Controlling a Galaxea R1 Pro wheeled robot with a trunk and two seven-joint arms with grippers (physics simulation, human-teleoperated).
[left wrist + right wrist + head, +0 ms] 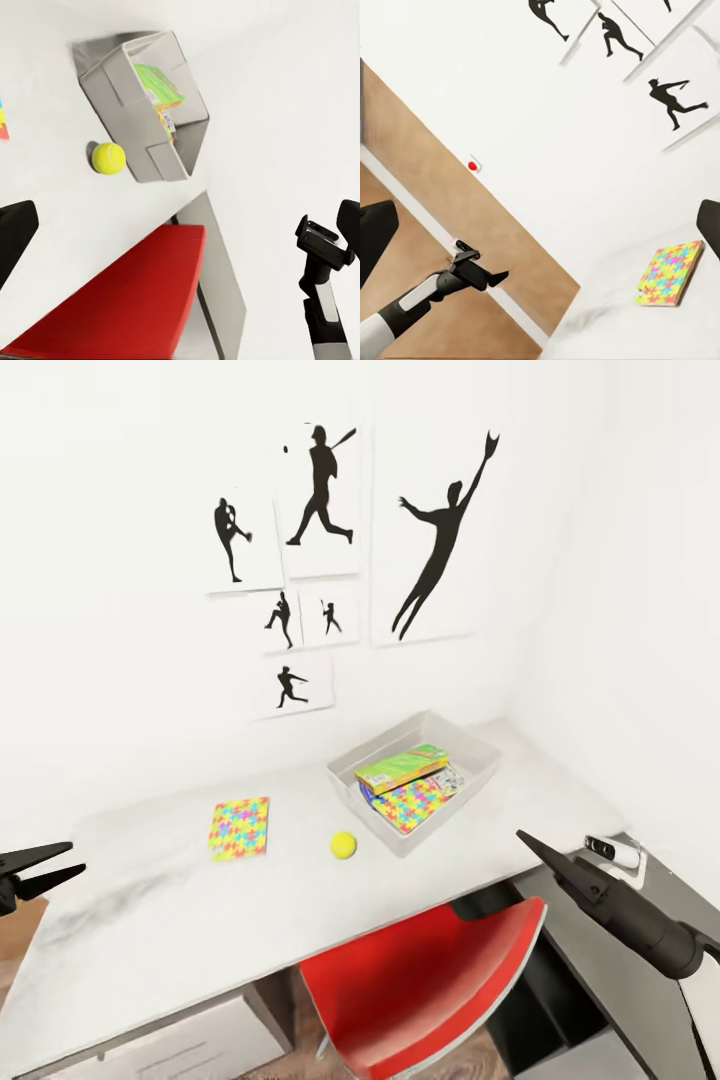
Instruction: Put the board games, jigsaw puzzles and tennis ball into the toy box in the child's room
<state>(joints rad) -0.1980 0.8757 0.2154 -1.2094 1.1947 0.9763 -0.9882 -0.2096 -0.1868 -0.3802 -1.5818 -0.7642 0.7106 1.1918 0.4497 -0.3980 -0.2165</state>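
A: Well, where's the small yellow-green tennis ball [343, 845] lying?
B: On the light grey desk top [160, 920], just beside the shallow grey toy box [478, 752].
A: And the grippers?
B: The left gripper [45, 865] is gaping, holding nothing; the right gripper [530, 844] is gaping and empty too.

On my desk [150, 920] I count one jigsaw [239, 827] and one ball [343, 845] left of one bin [470, 745]. Inside it lie one game box [403, 767] and one more jigsaw [412, 803]. Six pictures [320, 500] hang above.

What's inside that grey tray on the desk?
The toy box holds a green-yellow board game lying over a multicoloured jigsaw puzzle, with blue edges beneath. What lies under them is covered.
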